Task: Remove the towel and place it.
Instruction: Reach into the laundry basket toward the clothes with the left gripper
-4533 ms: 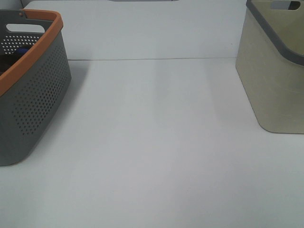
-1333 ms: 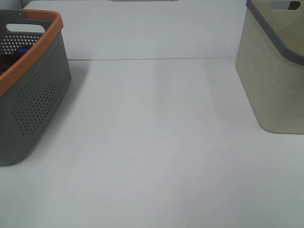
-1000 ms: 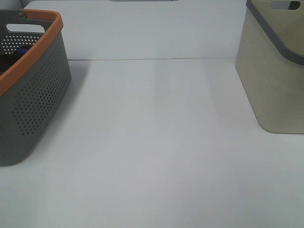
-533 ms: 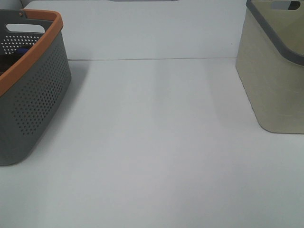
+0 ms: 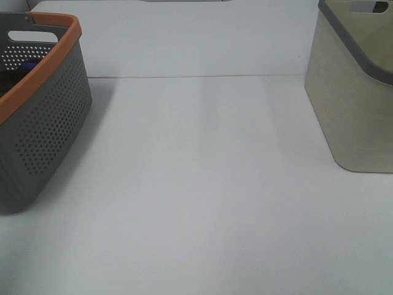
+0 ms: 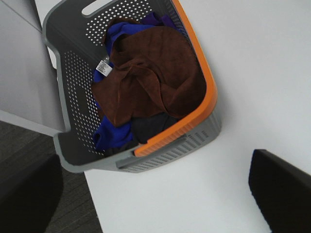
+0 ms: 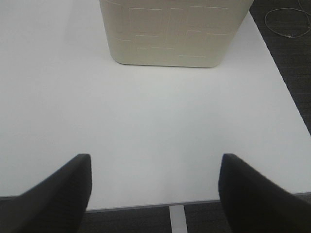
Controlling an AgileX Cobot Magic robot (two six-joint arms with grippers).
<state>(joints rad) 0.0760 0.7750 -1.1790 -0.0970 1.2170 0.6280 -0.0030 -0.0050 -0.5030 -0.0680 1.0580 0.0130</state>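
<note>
The dark brown plush towel (image 6: 155, 82) lies crumpled on top of blue and dark grey cloths inside the grey basket with the orange rim (image 6: 206, 92). Its small light tag (image 6: 103, 66) shows at one edge. My left gripper (image 6: 155, 194) is open and empty, high above the table beside that basket, apart from the towel. My right gripper (image 7: 153, 189) is open and empty above the bare table, short of the beige basket (image 7: 175, 34). In the exterior high view the towel is hidden inside the grey basket (image 5: 43, 123), and neither gripper shows there.
The beige basket with a grey rim (image 5: 356, 98) stands at the table's right. The white table (image 5: 202, 184) lies between the two baskets. A blue cloth (image 6: 109, 133) fills the grey basket under the towel. The right wrist view shows the table's near edge (image 7: 146, 204) and dark floor.
</note>
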